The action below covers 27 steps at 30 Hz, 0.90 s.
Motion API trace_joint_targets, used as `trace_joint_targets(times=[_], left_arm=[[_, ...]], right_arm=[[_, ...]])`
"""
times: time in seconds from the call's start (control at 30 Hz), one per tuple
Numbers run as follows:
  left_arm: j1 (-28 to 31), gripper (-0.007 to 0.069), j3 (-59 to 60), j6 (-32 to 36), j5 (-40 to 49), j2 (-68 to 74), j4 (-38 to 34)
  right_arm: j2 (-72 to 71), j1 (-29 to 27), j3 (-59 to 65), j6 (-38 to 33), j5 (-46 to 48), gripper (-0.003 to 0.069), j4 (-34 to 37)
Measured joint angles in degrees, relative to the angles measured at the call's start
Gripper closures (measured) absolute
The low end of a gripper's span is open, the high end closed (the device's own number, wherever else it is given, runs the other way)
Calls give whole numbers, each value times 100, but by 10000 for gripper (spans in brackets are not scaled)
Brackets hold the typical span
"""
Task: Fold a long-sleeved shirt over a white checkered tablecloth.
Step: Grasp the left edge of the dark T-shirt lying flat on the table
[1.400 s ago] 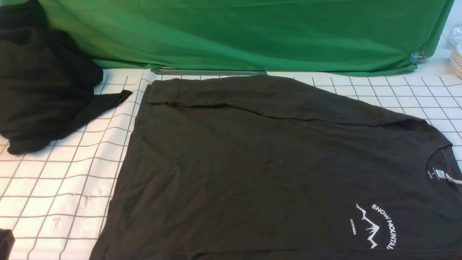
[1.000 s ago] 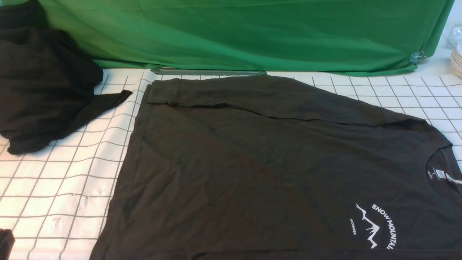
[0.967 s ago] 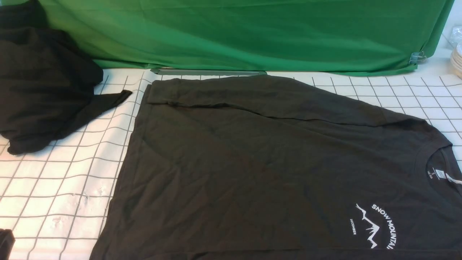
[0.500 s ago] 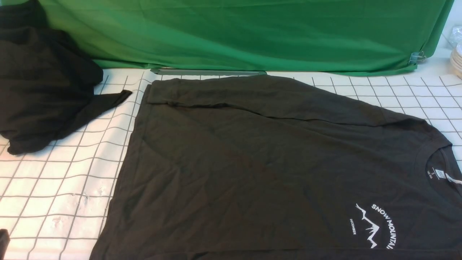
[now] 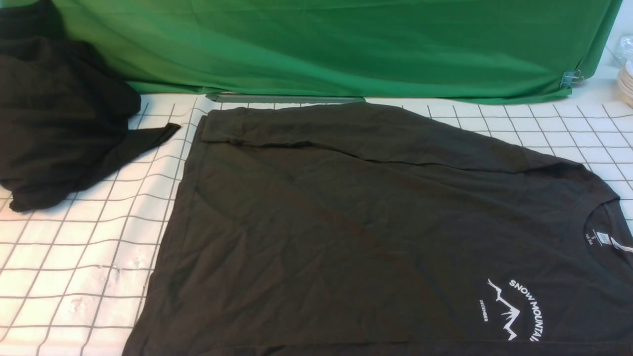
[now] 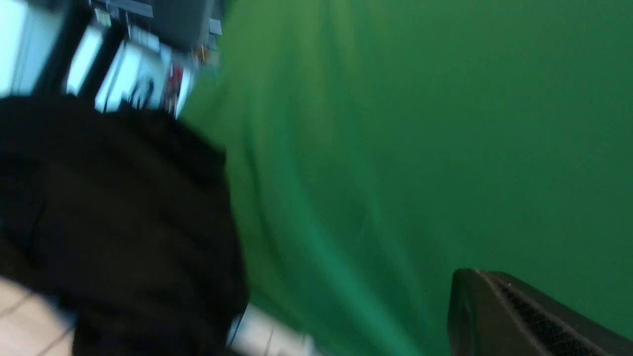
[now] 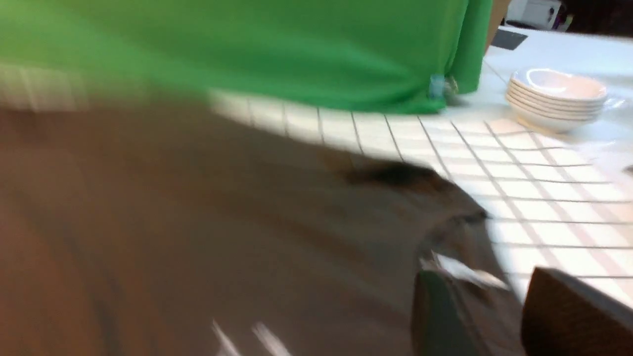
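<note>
**Operator:** Report the position of the long-sleeved shirt [image 5: 346, 237].

**Technician:** It lies flat on the white checkered tablecloth [image 5: 74, 257], front side up. The collar points to the robot's right and the hem to its left. The "SNOW MOUNTAIN" print [image 5: 514, 309] is near the collar end, with the neck label [image 5: 601, 238] just inside the collar. One sleeve [image 5: 346, 131] is laid along the shirt's far edge, on top of the body. The near edge runs out of the front view.

**Operator:** What surrounds the shirt?

**Technician:** A black heap of cloth [image 5: 54, 123] lies left of the shirt's hem, apart from it, with bare tablecloth between them. The green backdrop cloth [image 5: 346, 49] hangs just behind the shirt's far edge. A stack of bowls [image 7: 556, 96] stands beyond the collar end, off the shirt.

**Operator:** State of the right gripper [image 7: 499, 316]?

**Technician:** Its fingers stand apart short of the shirt's collar area and grip nothing. The view is blurred.

**Operator:** And the left gripper [image 6: 524, 321]?

**Technician:** Only one finger shows, against the backdrop and near the black heap. The jaws are together.
</note>
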Motion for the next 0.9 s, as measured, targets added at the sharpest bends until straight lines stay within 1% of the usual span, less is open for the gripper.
trace_joint_targets(times=[0.03,0.07,0.1,0.13,0.17,0.2,0.23,0.27,0.3,0.33,0.37,0.43,0.47,0.5,0.53,0.57,0.6,0.63,0.67,0.73,0.77,0.8,0.83,0.87,0.9], left_arm=[[0,623,0,-130,-153,0,-13],[0,623,-10,-712,-706,0,-40],[0,623,-20,-785,-749,0,-40],[0,623,-123,-1115,-823,0,-46],[0,623,-440,-1430,-614,34,67],[0,623,-867,-1578,-143,105,259],[0,623,-948,-1594,-40,148,364],[0,623,-1769,-1668,1070,420,871],[0,623,-1770,-1674,1070,463,936],[0,623,-2413,-1664,2014,781,1252],[0,623,-2838,-1591,2680,1093,1417],[0,623,-3635,-1102,4089,1989,1518],[0,623,-3757,-982,4332,2068,1508],[0,623,-4157,-476,5281,2803,1312],[0,623,-4325,-161,5827,3137,1176],[0,623,-4409,101,6215,3560,963],[0,623,-4420,173,6302,3646,916],[0,623,-4452,740,6845,4226,609],[0,623,-4412,1180,7228,4771,336],[0,623,-4262,1783,7439,5392,43],[-6,625,-4161,2033,7497,5674,-52],[-13,626,-4124,2112,7511,5725,-64],[-134,630,-3980,2257,7546,6142,-59],[-245,630,-3929,2257,7546,6239,-19],[-279,630,-3918,2257,7536,6297,20]], right_arm=[[0,0,0,98,-57,412,52],[0,0,0,811,-538,412,353],[0,0,0,886,-596,412,377],[0,0,0,1201,-882,412,467],[0,0,0,1483,-1233,412,545],[0,0,0,1615,-1533,412,586],[0,0,0,1637,-1533,412,587],[0,0,0,1729,-1798,412,601],[0,0,0,1730,-1820,412,603],[0,0,0,1772,-1944,412,609],[0,0,0,1797,-2012,412,616],[0,0,0,1893,-2142,412,616],[0,0,0,1904,-2152,412,617],[0,6,0,2107,-2209,412,617],[-5,35,-15,2274,-2091,419,617],[-5,95,-101,2365,-1785,436,630],[-5,95,-101,2365,-1785,436,630],[22,249,-416,2327,-1194,493,630],[128,397,-769,2063,-545,561,613],[447,664,-1387,1696,234,618,613],[769,876,-1827,1433,816,638,601],[832,914,-1900,1385,1011,641,601],[1475,1267,-2555,939,1794,651,591],[1801,1431,-2835,750,2186,652,570],[1882,1470,-2903,705,2280,653,567]])
